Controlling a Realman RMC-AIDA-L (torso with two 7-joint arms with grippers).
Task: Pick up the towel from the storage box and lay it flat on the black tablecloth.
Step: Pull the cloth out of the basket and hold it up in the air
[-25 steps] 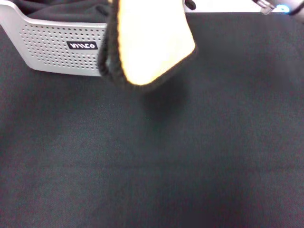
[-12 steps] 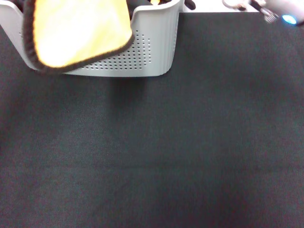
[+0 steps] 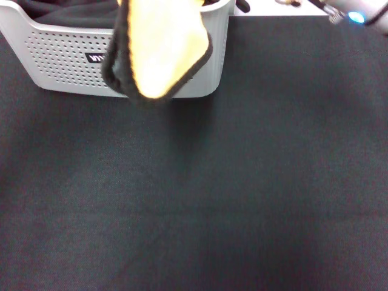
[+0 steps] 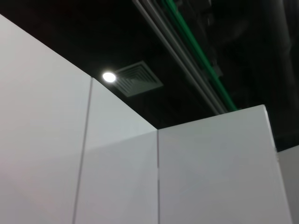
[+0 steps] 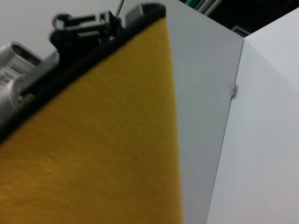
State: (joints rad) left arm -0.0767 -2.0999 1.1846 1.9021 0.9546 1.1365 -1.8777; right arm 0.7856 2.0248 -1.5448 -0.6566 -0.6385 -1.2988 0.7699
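The towel (image 3: 160, 51) hangs in the air with its yellow side and black edging facing me, in front of the right half of the storage box (image 3: 60, 60). Its top runs out past the upper edge of the head view, so whatever holds it is out of sight there. The same yellow towel (image 5: 93, 154) fills most of the right wrist view at very close range, so the right gripper holds it from above. The black tablecloth (image 3: 242, 182) spreads bare below and in front. The left wrist view looks only at ceiling and white panels.
Dark fabric (image 3: 66, 9) lies inside the box, whose black label (image 3: 96, 58) is half covered by the towel. A device with a blue light (image 3: 354, 16) sits at the far right beyond the cloth's edge.
The hanging towel swung left across the box front half a second ago and is now back toward the right, more folded in on itself. The box has not moved.
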